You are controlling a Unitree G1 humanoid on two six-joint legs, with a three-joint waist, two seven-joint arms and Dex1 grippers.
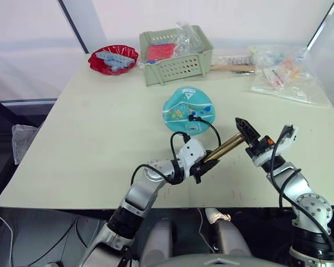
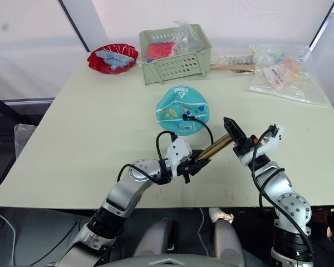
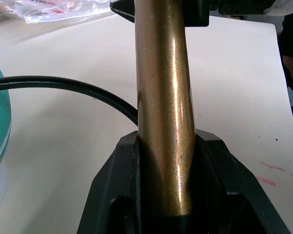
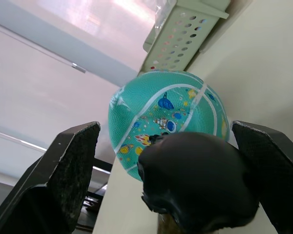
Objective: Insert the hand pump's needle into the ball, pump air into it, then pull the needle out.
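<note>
While our left claw (image 1: 203, 165) grips the hand pump (image 1: 225, 149) at centre frame, our right claw (image 1: 244, 130) stands open around its black handle; the hose reaches the ball (image 1: 188, 109).

Ball (image 1: 188, 110) mid-table (image 1: 89, 139); basket (image 1: 175, 55) behind; bowl (image 1: 113, 59) back-left; bags (image 1: 286, 72) back-right; pump (image 1: 225, 148) before ball.
</note>
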